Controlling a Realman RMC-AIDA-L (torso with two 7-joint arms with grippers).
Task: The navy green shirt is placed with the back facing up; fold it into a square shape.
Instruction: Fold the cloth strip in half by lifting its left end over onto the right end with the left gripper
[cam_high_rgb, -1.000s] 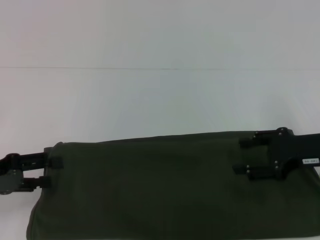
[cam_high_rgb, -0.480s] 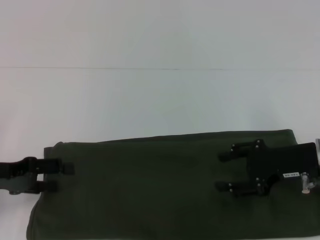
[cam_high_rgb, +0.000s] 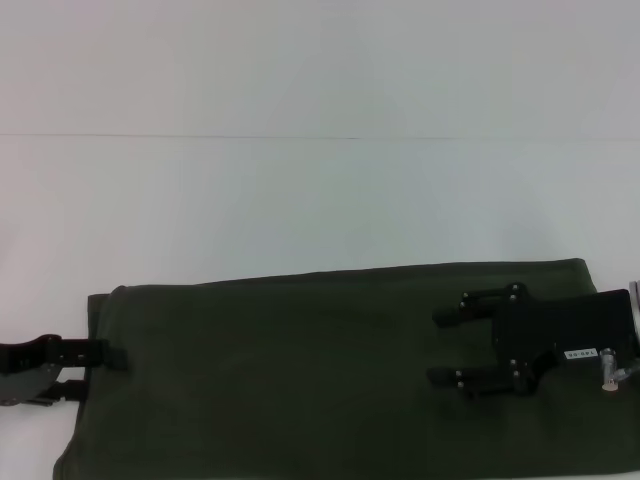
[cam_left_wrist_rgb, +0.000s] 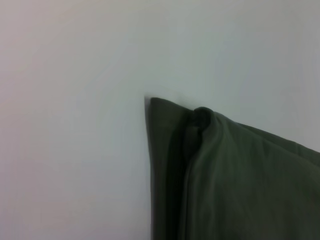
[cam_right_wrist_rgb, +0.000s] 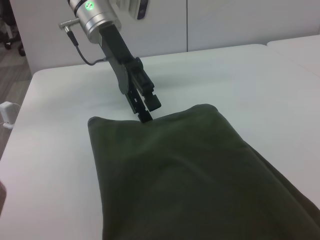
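White tabletop (cam_high_rgb: 300, 200) bears the navy green shirt (cam_high_rgb: 320, 370); right tool (cam_high_rgb: 450, 345) spread open, left tool (cam_high_rgb: 100, 365) unclear

Right pincer (cam_high_rgb: 445, 345) lay low, arm reaching in from right side, fingers (cam_high_rgb: 470, 297) spread wide, pointing toward left pincer. Left pincer (cam_high_rgb: 100, 370) opposite, well apart, fingers parted, pointing back at right pincer.

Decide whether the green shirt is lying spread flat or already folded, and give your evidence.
Folded. The navy green shirt lies as a long band without sleeves showing, and the left wrist view shows stacked layers at its corner.
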